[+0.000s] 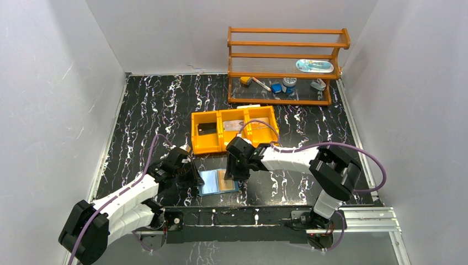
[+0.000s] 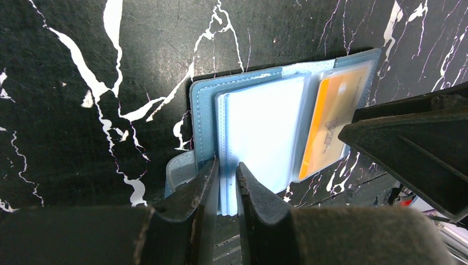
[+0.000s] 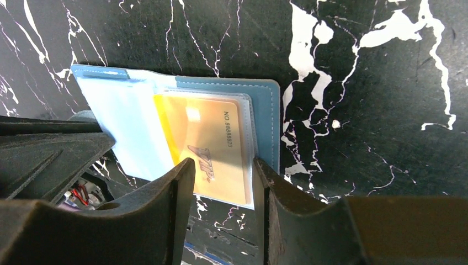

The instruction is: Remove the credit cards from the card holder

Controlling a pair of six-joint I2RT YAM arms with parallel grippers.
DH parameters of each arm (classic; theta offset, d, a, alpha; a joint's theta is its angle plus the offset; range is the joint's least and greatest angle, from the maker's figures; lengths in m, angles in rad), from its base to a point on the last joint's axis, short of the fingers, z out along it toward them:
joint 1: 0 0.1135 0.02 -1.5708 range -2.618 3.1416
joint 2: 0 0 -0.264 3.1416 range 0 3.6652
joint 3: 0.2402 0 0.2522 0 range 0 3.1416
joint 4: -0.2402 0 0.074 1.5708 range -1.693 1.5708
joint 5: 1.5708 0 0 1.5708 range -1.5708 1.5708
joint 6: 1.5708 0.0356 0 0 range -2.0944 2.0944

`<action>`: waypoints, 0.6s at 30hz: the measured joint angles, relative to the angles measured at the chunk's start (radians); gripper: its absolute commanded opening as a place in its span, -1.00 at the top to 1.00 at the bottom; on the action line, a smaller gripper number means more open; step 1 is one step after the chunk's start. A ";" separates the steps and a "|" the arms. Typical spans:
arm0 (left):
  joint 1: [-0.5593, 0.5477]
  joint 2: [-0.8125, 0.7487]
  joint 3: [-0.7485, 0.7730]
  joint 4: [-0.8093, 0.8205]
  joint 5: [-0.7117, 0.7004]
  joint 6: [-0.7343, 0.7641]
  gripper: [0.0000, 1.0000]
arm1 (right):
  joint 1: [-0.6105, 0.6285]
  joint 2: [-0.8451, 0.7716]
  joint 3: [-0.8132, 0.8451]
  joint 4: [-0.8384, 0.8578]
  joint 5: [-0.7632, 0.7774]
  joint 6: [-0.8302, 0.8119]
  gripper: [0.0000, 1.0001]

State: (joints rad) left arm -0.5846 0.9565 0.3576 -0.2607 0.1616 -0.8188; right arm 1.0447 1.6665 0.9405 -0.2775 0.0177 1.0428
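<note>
The blue card holder (image 1: 211,181) lies open on the black marbled table, near the front edge between both arms. My left gripper (image 2: 226,171) is shut on the near edge of its left leaf (image 2: 265,121), pinching the pale clear sleeves. An orange credit card (image 3: 212,143) marked VIP sits in a clear sleeve on the right leaf (image 3: 266,110). My right gripper (image 3: 223,165) is open, its fingertips either side of that card's near edge without closing on it. From above, the left gripper (image 1: 194,179) and right gripper (image 1: 238,174) flank the wallet. No other cards show in the holder.
An orange three-compartment tray (image 1: 195,138) stands just behind the wallet, with flat items in its bins. A wooden shelf rack (image 1: 287,66) holding small objects is at the back right. White walls close in the table on three sides.
</note>
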 measured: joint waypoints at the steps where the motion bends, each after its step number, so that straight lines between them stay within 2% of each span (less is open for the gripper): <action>1: 0.000 0.000 0.000 0.000 0.000 0.000 0.66 | -0.002 0.002 0.000 0.002 -0.004 0.000 0.00; 7: 0.000 0.005 0.000 0.005 0.005 0.005 0.67 | -0.006 0.004 0.000 0.010 -0.024 -0.003 0.24; 18: 0.000 0.023 0.005 0.017 0.017 0.018 0.68 | -0.004 -0.024 0.000 0.043 -0.055 -0.003 0.28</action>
State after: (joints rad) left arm -0.5846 0.9798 0.3622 -0.2440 0.1783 -0.8005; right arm 1.0409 1.6428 0.9401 -0.2344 -0.0372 1.0397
